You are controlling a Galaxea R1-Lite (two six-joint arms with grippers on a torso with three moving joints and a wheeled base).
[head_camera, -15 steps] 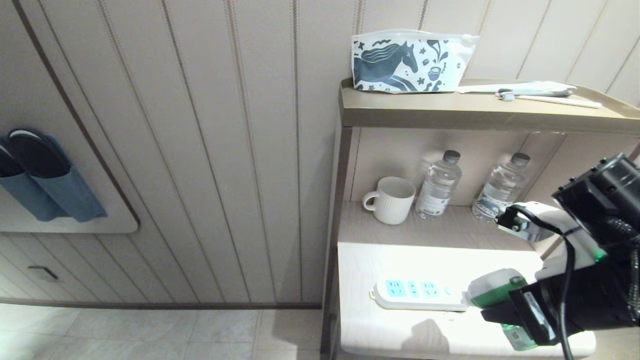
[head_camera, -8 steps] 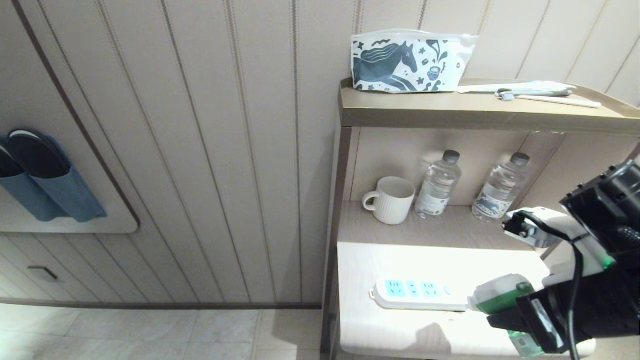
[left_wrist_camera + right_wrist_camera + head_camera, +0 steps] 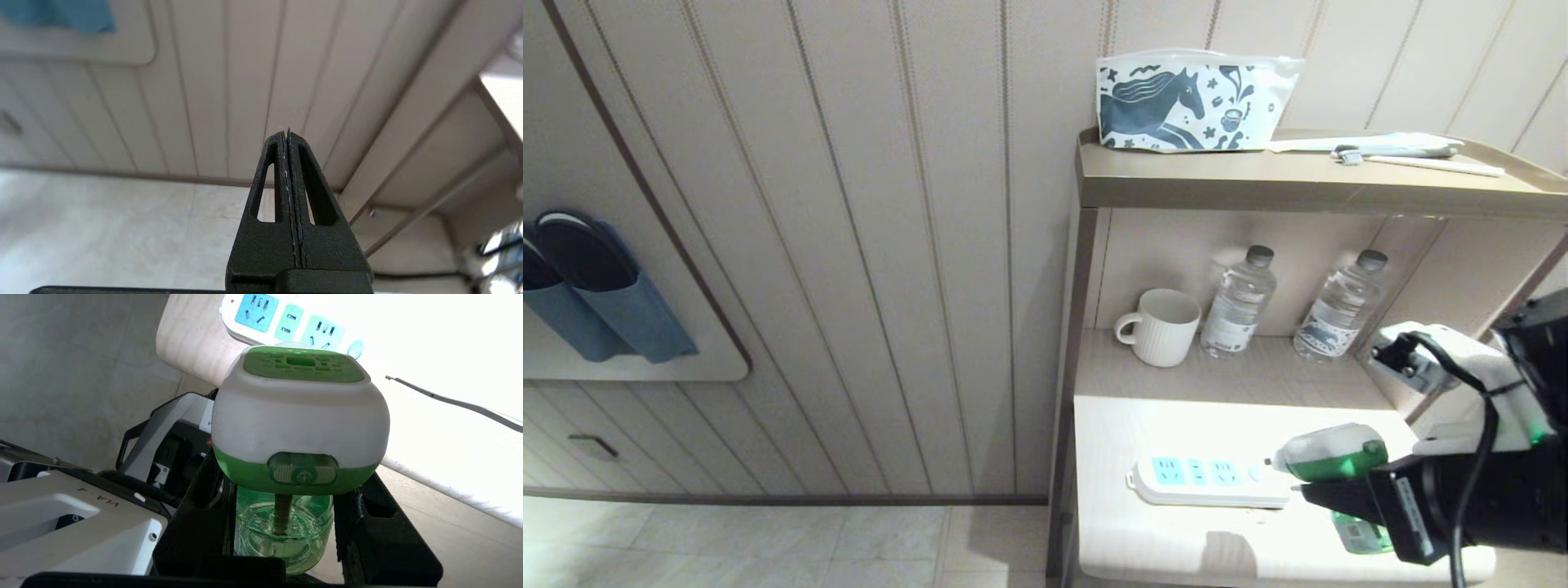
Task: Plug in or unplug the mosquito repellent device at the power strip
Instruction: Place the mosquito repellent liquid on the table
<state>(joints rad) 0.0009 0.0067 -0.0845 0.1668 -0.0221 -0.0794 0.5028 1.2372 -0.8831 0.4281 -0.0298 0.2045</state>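
**Desk:** What is nearest the lens?

**Photographer:** The right hand (image 3: 1327, 494), reaching in low and angled steeply down from the right edge of the head view, clenched on the mosquito repellent device (image 3: 1331, 457). Its black fingers (image 3: 359, 522) grip the translucent green liquid bottle (image 3: 282, 535) from both sides, below the white plug-in head.

**Desk:** Where is the device?

**Photographer:** In the air, tilted, just beside the near end of the power strip (image 3: 1209, 482); whether the two touch I cannot tell. The strip lies flat on the pale lit surface (image 3: 1143, 539), and all its visible light-blue sockets stand free.

**Desk:** How will it handle?

**Photographer:** Light and rigid, I judge, with smooth plastic that could twist in the grip and liquid that shifts. The bottle is a fair hold for carrying, but the head looks the firmer place for pressing prongs home.

**Desk:** And the other arm?

**Photographer:** The left hand (image 3: 288, 139) is empty with fingers pressed together, hanging near the panelled wall above the floor.

**Desk:** Farther back?

**Photographer:** A ribbed white mug (image 3: 1160, 327) and two clear water bottles (image 3: 1239, 304) stand on the shelf; a horse-print pouch (image 3: 1192, 100) sits on top.
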